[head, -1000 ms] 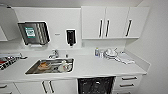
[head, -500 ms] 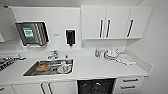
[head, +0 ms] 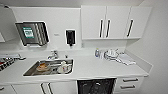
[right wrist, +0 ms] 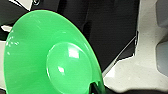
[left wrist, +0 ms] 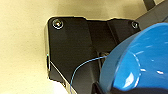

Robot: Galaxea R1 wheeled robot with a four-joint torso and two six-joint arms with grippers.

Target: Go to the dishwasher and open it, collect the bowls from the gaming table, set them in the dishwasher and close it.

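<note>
A blue bowl (left wrist: 140, 60) sits close against the left wrist camera, a green bowl (right wrist: 52, 55) against the right; whether either gripper grasps its bowl cannot be told. The dishwasher (head: 96, 86) stands open under the counter (head: 100, 68).

Left gripper (left wrist: 105, 86) jaws clamp the blue bowl (left wrist: 140, 62) rim; right gripper (right wrist: 96, 88) jaws clamp the green bowl (right wrist: 50, 55) rim.
</note>
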